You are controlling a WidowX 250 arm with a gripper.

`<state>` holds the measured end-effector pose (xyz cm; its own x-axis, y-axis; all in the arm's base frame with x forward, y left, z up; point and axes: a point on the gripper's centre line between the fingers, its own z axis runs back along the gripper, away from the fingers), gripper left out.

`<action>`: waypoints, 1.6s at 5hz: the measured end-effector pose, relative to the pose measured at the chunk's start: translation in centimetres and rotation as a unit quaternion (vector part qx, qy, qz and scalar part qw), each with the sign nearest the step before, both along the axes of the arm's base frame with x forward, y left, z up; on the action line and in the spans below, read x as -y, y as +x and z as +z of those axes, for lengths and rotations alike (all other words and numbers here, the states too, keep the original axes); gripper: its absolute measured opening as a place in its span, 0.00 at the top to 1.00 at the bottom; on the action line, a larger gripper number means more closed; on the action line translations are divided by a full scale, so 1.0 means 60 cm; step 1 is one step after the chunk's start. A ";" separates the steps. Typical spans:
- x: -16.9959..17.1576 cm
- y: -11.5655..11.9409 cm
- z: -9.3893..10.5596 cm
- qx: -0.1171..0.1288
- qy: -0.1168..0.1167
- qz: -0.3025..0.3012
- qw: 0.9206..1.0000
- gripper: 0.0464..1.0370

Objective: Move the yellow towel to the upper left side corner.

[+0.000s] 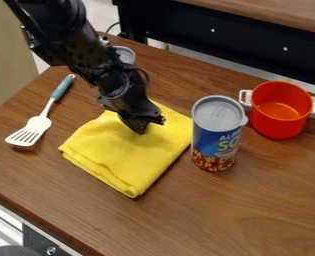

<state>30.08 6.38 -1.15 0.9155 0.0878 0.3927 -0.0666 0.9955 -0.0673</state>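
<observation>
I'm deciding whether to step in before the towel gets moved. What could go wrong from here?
The yellow towel lies close beside the tall can, so a sideways swing might knock the can. The spatula lies to the towel's left and could get dragged along. A grey-topped object stands partly behind the arm, toward the far left, and might get bumped.

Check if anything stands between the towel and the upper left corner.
Yes, probably: a grey-topped item stands near that corner, partly behind the arm. The spatula lies left of the towel.
</observation>
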 end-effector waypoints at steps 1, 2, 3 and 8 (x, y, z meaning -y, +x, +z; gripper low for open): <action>0.006 0.029 -0.003 0.009 -0.005 0.020 1.000 0.99; 0.011 0.056 -0.007 0.019 -0.003 0.042 0.999 0.99; 0.013 0.079 -0.009 0.029 -0.002 0.051 0.998 0.99; 0.043 0.144 0.013 0.049 -0.017 0.118 0.992 0.99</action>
